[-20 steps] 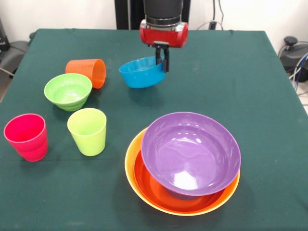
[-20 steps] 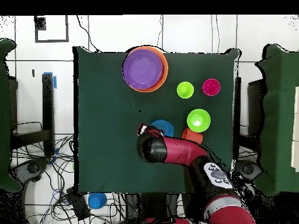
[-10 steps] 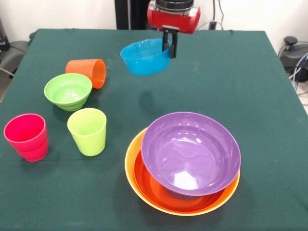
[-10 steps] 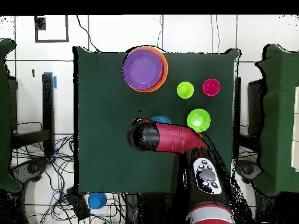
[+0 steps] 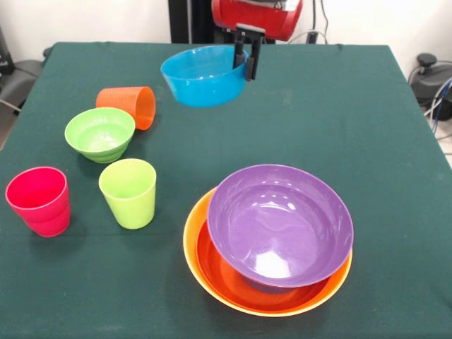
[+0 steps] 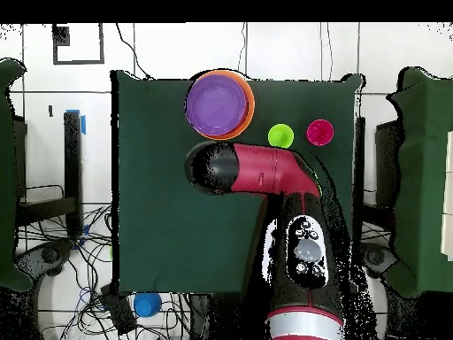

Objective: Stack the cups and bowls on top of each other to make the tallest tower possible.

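1. I saw the gripper [image 5: 248, 60] pinching the rim of a blue bowl [image 5: 202, 75], holding it in the air above the far part of the green table [image 5: 367, 127]
2. The purple bowl [image 5: 280, 224] sat inside the red-orange bowl [image 5: 226, 275], itself nested in the yellow-orange bowl [image 5: 194, 261]
3. I saw the orange cup [image 5: 129, 106] lying on its side behind the green bowl [image 5: 99, 133], with the lime cup [image 5: 128, 192] and red cup [image 5: 39, 200] upright nearer the camera
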